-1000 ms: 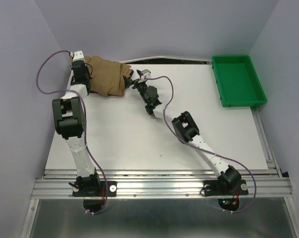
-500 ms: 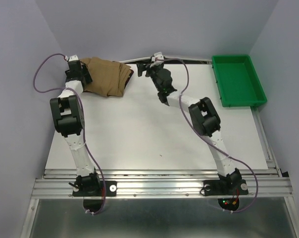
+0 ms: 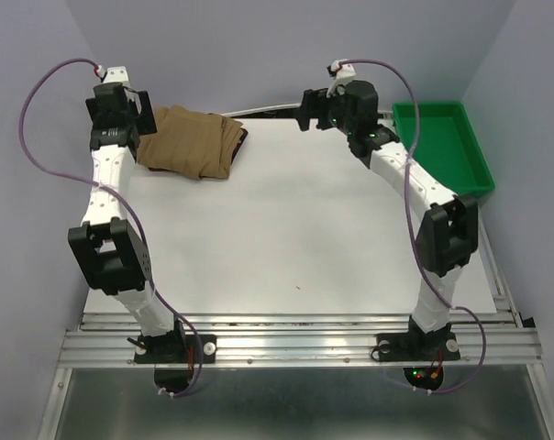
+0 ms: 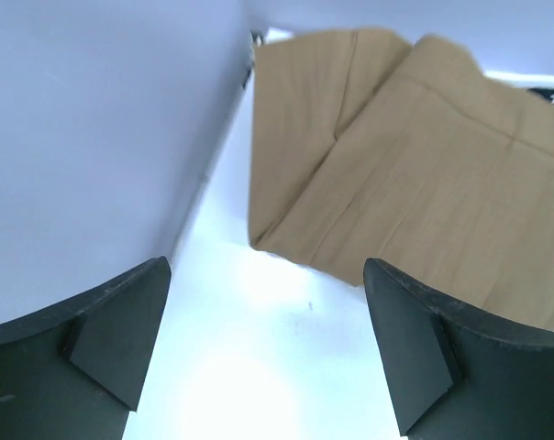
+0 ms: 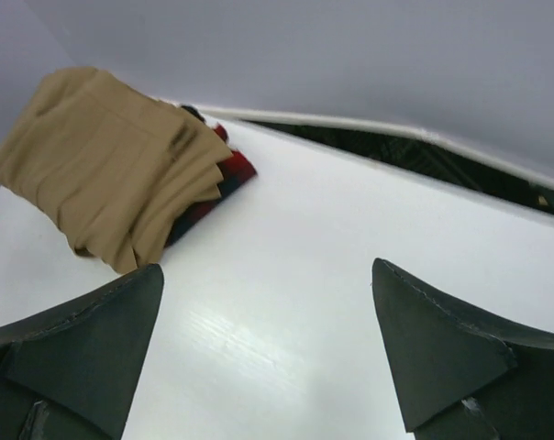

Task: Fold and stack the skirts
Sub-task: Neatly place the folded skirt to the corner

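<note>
Tan-brown skirt (image 4: 415,156), folded, lies atop the red plaid skirt (image 5: 229,172), just ahead of the left gripper (image 4: 263,275), its 2 fingers (image 4: 112,330) spread and empty. The right gripper (image 5: 268,275), likewise spread, has both skirts well ahead, leftward.

Rear overhead; wrist cameras toward skirts (image 3: 190,142)

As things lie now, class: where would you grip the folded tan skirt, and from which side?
Grip the tan skirt at its near-left corner, bringing the left tool in from the near side. There the folds end on bare table; its right edge overlaps the red plaid skirt, which might get caught.
</note>
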Tool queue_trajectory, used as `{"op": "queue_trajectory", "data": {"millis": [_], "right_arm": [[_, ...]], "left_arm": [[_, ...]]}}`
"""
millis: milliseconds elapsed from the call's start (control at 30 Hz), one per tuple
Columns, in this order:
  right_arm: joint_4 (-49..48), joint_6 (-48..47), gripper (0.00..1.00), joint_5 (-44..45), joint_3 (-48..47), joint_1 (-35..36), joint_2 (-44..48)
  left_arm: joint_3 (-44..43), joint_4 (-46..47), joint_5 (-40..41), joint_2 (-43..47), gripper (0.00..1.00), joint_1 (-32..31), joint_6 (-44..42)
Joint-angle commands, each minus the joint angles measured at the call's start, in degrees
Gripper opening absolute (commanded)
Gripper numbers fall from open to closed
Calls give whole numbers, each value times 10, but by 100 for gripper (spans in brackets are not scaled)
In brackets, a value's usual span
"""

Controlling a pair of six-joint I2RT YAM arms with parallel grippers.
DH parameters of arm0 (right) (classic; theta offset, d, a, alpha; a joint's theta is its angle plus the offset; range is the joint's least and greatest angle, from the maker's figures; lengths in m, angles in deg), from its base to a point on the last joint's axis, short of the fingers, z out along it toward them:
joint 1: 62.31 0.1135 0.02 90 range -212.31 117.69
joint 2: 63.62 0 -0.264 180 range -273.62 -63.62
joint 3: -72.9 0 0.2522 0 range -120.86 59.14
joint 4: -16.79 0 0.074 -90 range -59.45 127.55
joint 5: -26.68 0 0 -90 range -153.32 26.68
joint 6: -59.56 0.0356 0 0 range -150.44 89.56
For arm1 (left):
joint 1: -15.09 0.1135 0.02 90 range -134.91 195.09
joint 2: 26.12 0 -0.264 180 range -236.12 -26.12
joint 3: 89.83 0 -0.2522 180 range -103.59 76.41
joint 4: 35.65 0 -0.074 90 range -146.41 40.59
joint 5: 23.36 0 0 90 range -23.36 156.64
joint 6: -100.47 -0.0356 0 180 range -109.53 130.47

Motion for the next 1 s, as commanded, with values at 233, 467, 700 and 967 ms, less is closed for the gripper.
{"op": "queue_trajectory", "data": {"millis": [233, 467, 700, 967], "right_arm": [[243, 37, 100, -126, 247, -120, 228], [294, 3, 100, -80, 421, -131, 341], [277, -14, 100, -72, 520, -132, 423], [279, -15, 100, -88, 528, -132, 437]], "left_arm": [[72, -89, -230, 207, 99, -20, -149], [311, -26, -127, 299, 99, -207, -105], [396, 15, -160, 308, 99, -275, -87], [409, 22, -148, 315, 99, -303, -84]]}}
